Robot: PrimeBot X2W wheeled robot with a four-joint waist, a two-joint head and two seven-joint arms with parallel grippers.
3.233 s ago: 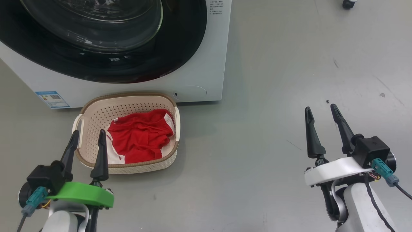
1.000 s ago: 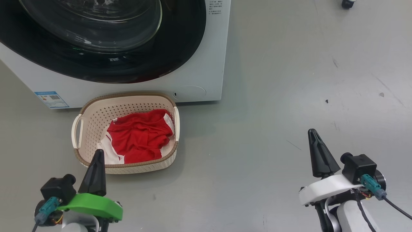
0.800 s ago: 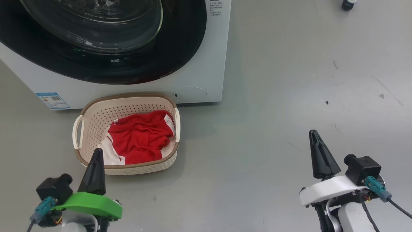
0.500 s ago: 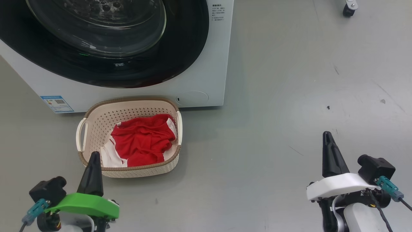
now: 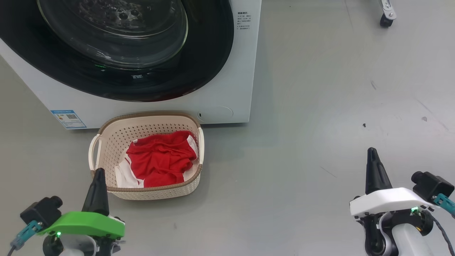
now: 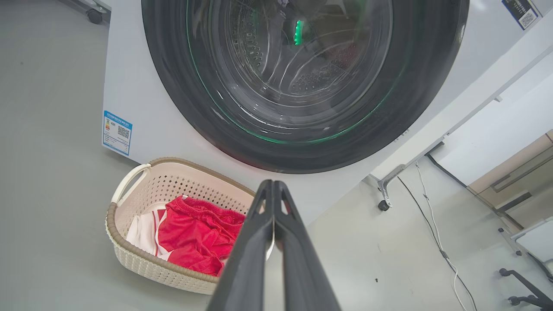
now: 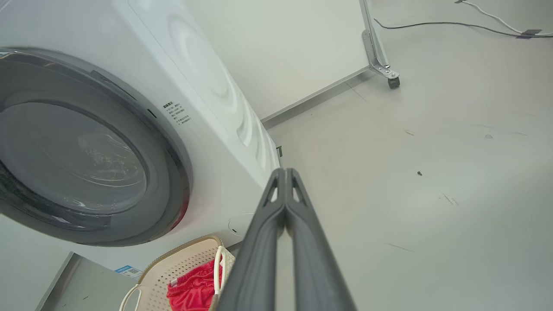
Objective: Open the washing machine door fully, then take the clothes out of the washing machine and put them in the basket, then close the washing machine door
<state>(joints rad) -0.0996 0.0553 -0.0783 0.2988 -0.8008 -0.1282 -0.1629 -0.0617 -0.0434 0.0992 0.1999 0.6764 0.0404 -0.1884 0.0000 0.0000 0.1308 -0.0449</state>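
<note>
head view — blue label [image 5: 68, 118] on washing machine [image 5: 243, 71] unreadable; left hand [image 5: 99, 172], right hand [image 5: 371, 152] closed.

A caster [image 6: 382, 205] rests on the grey floor [image 6: 52, 129], a thin cable [image 6: 437, 242] lying near it.

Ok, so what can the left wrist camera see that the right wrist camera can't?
The left wrist camera catches, and the right misses: the left gripper, shut, a wooden-looking cabinet, and a green glow in the door glass. The right wrist camera catches, and the left misses: the right gripper, shut, and the pressed rings on the washing machine's side. Both share: the closed round door, the basket in front of the machine, and the red clothes inside it.
</note>
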